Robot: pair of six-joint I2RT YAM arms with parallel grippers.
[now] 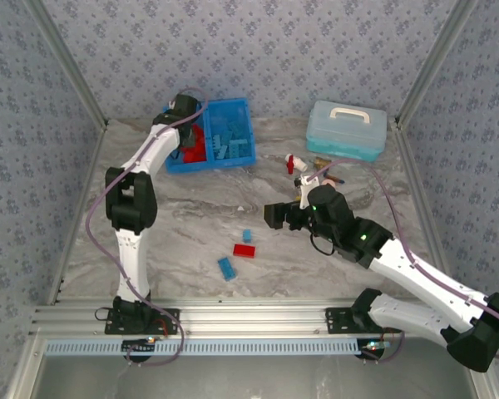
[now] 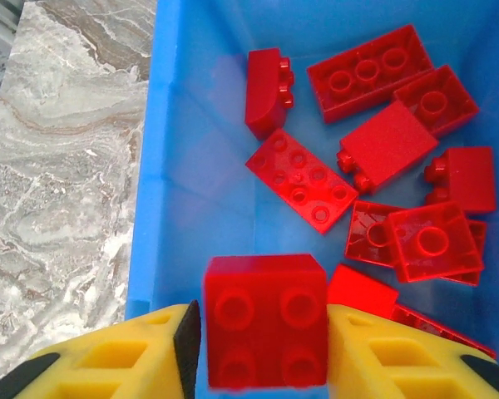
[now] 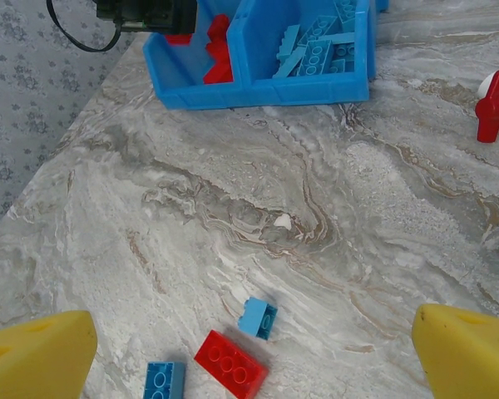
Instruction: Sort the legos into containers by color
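The counter (image 1: pixel 200 216) before me is grey-white marble pattern, streaked with brownish veins. At its far right stands a pale teal case (image 1: pixel 347 130), lid down, with a white handle (image 1: pixel 349 114) lying across the top. Near the case's left front corner, apart from it, a small red-and-white piece (image 1: pixel 295 163) lies on the stone. Blue-grey patterned walls (image 1: pixel 274 50) close off the back and both sides, metal posts (image 1: pixel 66 62) slant up the corners, and a ribbed metal rail (image 1: pixel 249 317) runs along my near edge.
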